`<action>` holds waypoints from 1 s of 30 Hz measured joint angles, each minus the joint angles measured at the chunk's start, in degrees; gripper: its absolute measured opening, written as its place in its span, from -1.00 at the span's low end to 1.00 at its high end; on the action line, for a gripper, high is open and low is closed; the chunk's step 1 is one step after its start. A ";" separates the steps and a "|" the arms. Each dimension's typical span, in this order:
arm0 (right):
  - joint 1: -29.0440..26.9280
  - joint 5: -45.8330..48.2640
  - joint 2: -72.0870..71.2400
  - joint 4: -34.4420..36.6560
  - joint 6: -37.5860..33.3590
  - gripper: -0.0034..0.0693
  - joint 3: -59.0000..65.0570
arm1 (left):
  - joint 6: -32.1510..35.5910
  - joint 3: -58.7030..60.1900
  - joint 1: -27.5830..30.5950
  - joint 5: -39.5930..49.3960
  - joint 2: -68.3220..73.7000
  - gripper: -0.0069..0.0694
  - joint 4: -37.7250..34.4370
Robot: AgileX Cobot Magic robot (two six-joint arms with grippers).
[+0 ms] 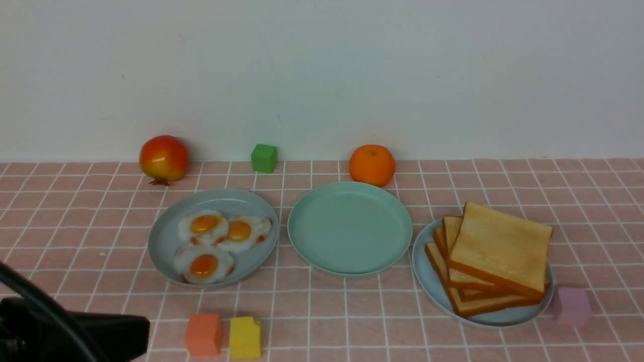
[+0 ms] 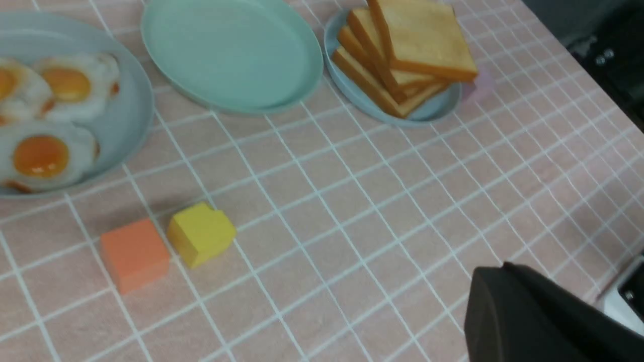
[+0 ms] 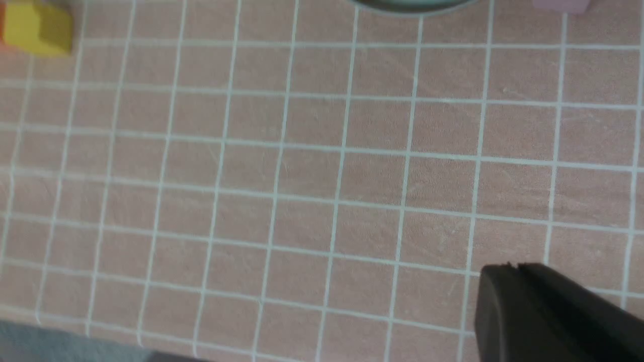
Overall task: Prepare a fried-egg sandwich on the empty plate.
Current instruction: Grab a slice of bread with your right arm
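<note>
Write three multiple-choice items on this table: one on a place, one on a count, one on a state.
1. The mint-green plate sits
A. between the plate of eggs and the plate of toast
B. to the left of both
C. to the right of both

2. The fried eggs number
A. two
B. three
C. four

3. The mint-green plate is
A. empty
B. holding one slice of toast
C. holding a finished sandwich

Answers:
1. A, since the front view shows it in the middle of the row of three plates.
2. B, since three separate yolks show on that plate.
3. A, since its whole surface is bare in both the front and left wrist views.
</note>
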 joint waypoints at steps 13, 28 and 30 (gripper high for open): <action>8.78 -3.97 19.54 -4.70 -1.86 -0.71 -7.39 | 2.80 0.00 -8.30 1.13 0.02 -0.79 -1.13; 17.25 -11.52 50.89 -15.22 -7.31 -0.05 -25.20 | 2.91 -0.05 -8.30 2.21 0.02 -0.79 -1.17; 17.30 -13.03 53.45 -15.23 -9.24 0.11 -25.88 | 2.91 -0.05 -8.30 2.48 0.02 -0.79 -1.23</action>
